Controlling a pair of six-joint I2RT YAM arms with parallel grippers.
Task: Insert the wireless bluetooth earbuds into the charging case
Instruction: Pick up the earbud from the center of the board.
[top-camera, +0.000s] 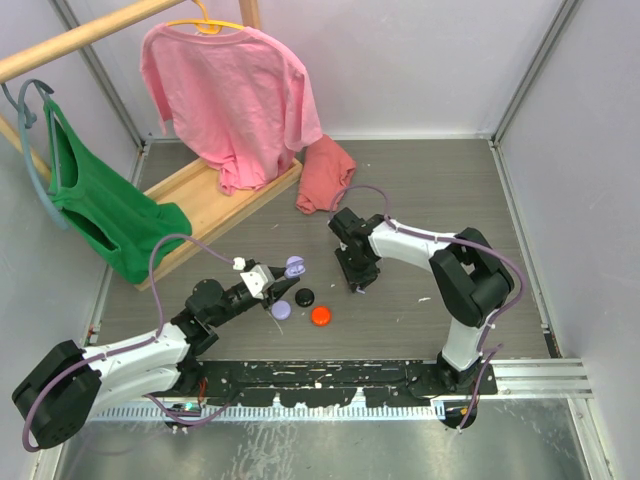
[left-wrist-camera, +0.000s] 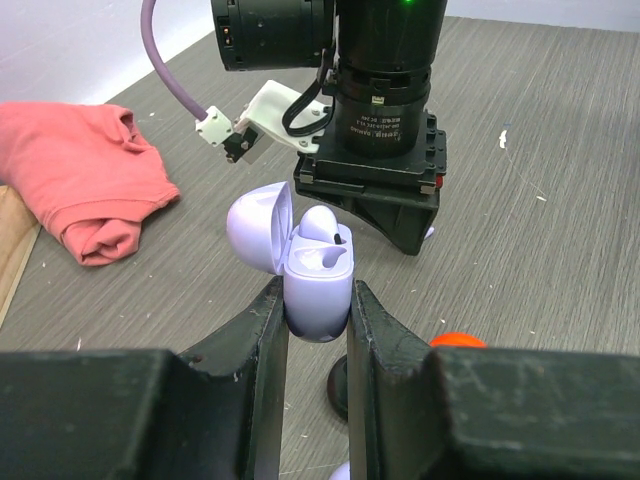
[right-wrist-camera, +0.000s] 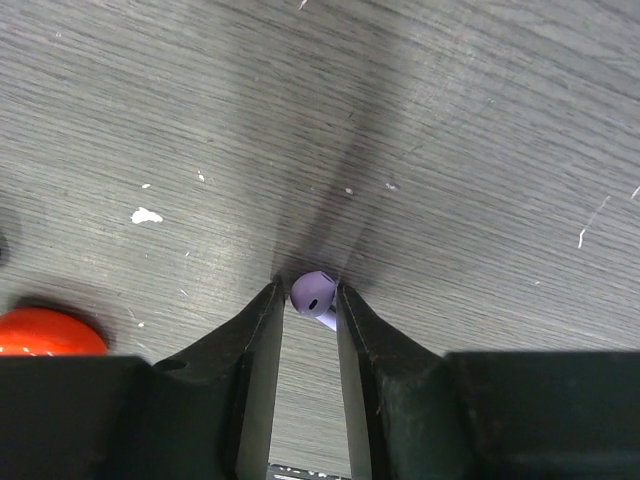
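The left gripper (left-wrist-camera: 318, 296) is pressed in on the lower half of a small lavender plastic charging case (left-wrist-camera: 320, 268), held clear of the grey wood-grain worktop (top-camera: 420, 190) with its rounded lid hinged open to the gripper's left. One lavender earbud (left-wrist-camera: 319, 222) already sits in the case, just beyond the fingertips.

Directly past that case stands the right arm, pointing straight down. The right gripper (right-wrist-camera: 308, 292) has its tips on the worktop and has a second lavender earbud (right-wrist-camera: 316, 294) between them; the bud lies on the surface and fills the narrow gap, a finger (right-wrist-camera: 262, 330) close on each side.

An orange-red round plastic puck (right-wrist-camera: 45, 332) lies on the worktop off to the left of the right gripper, near but not touching it. A black round puck (top-camera: 304, 297) and a lavender round puck (top-camera: 281, 309) lie between the two grippers, just below the held case. A crumpled salmon cloth (top-camera: 325, 175) lies well beyond both.
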